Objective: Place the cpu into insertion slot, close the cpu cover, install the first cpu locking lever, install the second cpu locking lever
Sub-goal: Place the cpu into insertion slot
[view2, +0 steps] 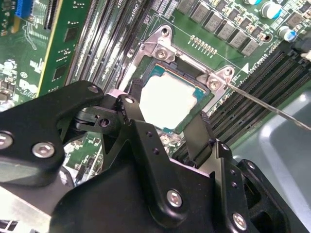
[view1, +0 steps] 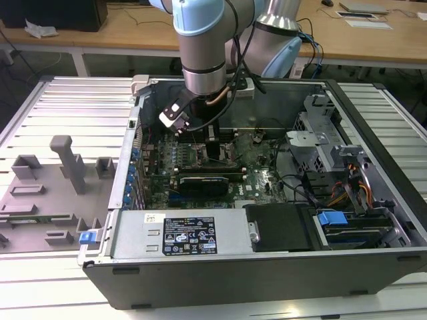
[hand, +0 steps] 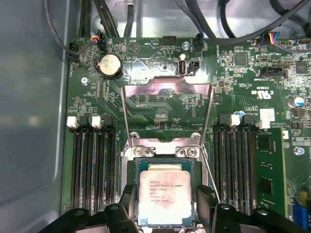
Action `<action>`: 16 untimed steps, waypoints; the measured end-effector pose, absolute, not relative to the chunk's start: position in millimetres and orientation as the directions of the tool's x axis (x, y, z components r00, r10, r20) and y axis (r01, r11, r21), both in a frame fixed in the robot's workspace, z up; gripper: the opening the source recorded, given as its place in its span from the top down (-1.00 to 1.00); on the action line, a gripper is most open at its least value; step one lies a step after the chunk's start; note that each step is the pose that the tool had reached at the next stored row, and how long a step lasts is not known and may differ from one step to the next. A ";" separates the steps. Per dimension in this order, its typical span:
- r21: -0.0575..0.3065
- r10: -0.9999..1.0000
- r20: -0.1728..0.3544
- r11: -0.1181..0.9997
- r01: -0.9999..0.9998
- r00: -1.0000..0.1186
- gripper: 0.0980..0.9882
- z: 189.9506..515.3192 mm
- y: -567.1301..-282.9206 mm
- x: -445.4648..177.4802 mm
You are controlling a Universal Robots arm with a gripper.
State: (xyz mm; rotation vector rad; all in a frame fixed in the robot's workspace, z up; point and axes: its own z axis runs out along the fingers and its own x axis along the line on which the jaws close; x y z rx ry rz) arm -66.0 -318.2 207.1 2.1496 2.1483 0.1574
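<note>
The cpu (hand: 165,196) (view2: 170,99), silvery top with a tan-green rim, lies level in or just over the black-framed insertion slot (hand: 132,167) (view2: 171,65). My gripper (hand: 166,201) (view2: 167,110) (view1: 213,143) straddles it; its black fingers (hand: 129,199) (view2: 197,131) stand beside two opposite edges, and it is open around the chip. The cpu cover (hand: 146,87), a silvery frame with a window, stands raised on its hinge beyond the socket. Two thin wire locking levers (hand: 123,116) (hand: 209,116) are swung up beside the cover; one lever (view2: 272,109) shows as a slim rod.
Long black memory slots (hand: 92,165) (hand: 238,165) flank the socket closely. A coin battery (hand: 109,64) and cable connectors lie beyond the cover. In the case stand a long black card (view1: 203,180), the power supply (view1: 180,233) and a drive cage (view1: 333,153). Grey fixtures (view1: 67,160) are outside.
</note>
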 end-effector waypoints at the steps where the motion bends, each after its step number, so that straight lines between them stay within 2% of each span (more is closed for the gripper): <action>1: 0.142 1.000 0.003 -0.001 0.990 0.000 -0.16 207.2 -318.2 -66.0; 7: 0.142 1.000 0.003 -0.001 0.990 0.000 -0.13 207.3 -318.2 -66.1; 8: 0.142 1.000 0.003 -0.001 0.990 0.000 0.01 207.2 -318.2 -66.0; 9: 0.142 1.000 0.003 -0.001 0.990 0.000 0.30 207.3 -318.2 -66.1; 14: 0.142 1.000 0.003 -0.001 0.990 0.000 0.97 207.2 -318.2 -66.0; 16: 0.142 1.000 0.003 -0.001 0.990 0.000 0.98 207.2 -318.2 -66.0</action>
